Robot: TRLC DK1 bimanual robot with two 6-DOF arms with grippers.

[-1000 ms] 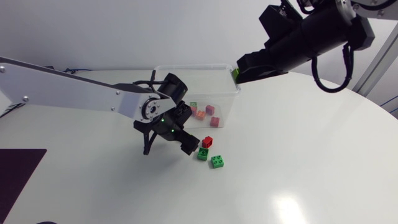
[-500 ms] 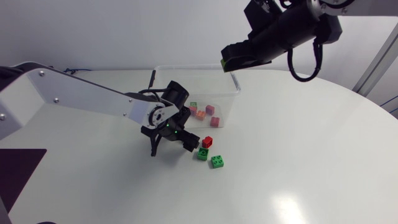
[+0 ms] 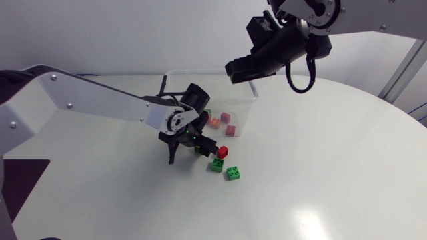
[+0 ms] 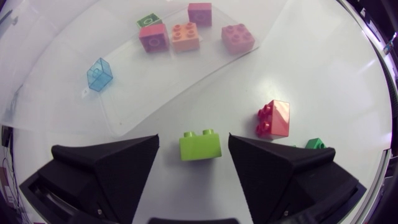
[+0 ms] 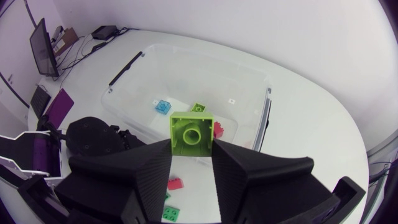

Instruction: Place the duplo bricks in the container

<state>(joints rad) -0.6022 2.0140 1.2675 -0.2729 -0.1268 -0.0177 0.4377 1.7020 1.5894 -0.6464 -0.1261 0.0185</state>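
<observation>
In the left wrist view a light green duplo brick [image 4: 200,146] lies on the table between my left gripper's [image 4: 194,149] open fingers, with a narrow gap on each side. Just beyond the gripper lie a red brick [image 4: 273,118] and a dark green one [image 4: 315,144]. The clear container [image 3: 243,100] holds pink, orange, green and blue bricks [image 4: 185,36]. My left gripper [image 3: 200,145] is low at the container's near side, beside the red brick [image 3: 222,152]. My right gripper [image 5: 193,149] is shut on another light green brick [image 5: 191,134], above the container [image 5: 186,74].
Two dark green bricks [image 3: 217,165] [image 3: 233,173] lie on the white table just in front of the red one. My left arm's long silver link [image 3: 87,103] crosses the table's left side. The right arm [image 3: 287,40] hangs over the container's back right corner.
My right arm has carried its light green brick leftward over the container. My left gripper has shifted closer to the loose bricks, and its fingers have narrowed around the light green brick.
</observation>
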